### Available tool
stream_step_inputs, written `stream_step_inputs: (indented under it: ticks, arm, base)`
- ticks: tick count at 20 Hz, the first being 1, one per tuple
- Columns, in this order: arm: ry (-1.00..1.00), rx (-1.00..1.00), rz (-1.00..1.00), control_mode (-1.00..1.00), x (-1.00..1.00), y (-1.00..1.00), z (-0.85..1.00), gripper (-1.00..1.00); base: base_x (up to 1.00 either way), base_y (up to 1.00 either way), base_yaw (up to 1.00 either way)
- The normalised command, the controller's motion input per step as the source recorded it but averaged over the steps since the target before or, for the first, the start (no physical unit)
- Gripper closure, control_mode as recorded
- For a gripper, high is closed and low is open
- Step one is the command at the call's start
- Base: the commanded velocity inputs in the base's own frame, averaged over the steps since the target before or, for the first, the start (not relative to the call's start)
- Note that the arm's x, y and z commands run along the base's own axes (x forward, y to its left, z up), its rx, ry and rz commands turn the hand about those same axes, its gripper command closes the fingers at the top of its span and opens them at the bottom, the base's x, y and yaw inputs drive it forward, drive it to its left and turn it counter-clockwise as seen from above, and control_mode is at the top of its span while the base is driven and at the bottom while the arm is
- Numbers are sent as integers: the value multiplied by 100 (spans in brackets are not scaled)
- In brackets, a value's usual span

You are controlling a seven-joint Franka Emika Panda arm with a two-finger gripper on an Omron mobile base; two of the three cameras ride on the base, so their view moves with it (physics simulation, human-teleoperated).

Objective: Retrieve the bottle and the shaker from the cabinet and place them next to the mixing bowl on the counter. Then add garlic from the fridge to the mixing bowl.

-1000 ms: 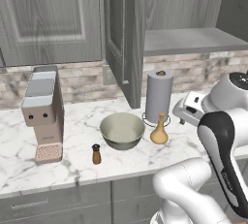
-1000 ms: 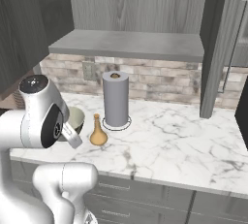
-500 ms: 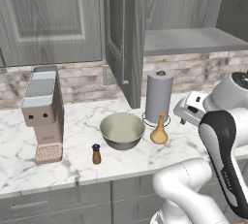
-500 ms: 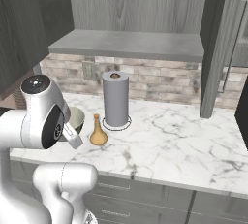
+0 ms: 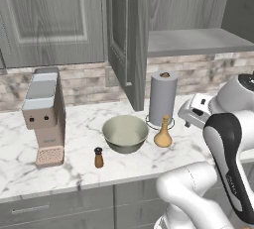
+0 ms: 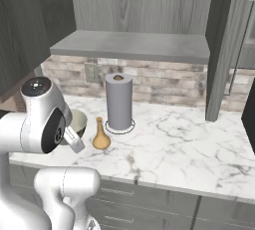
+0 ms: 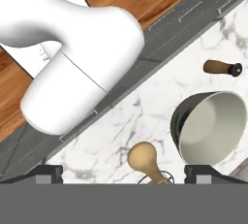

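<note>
Tan bottle (image 7: 147, 161) sits on the counter, away from the spread fingers (image 7: 48, 173), seemingly untouched.

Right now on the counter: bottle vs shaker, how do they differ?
The bottle is pale tan with a round belly and thin neck; the shaker is dark brown, slim and black-capped. The bottle is the taller and wider of the two. The bottle stands right of the mixing bowl, beside the paper towel roll; the shaker stands at the bowl's front left, nearer the coffee machine. Both stand upright on the counter, close to the bowl, untouched.
</note>
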Motion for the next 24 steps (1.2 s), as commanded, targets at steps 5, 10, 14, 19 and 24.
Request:
stream_step_inputs:
  ticks: [5,10,14,19,24]
  arm:
    - [0,0,0,100,0,0,0,-100]
    - [0,0,0,100,0,0,0,-100]
    - [0,0,0,100,0,0,0,-100]
    - [0,0,0,100,0,0,0,-100]
    - [0,0,0,100,0,0,0,-100]
  base:
    - [-45,0,0]
    - [-46,-2,0]
    - [-44,-4,-3]
    - [-36,0,-15]
    - [-25,0,-27]
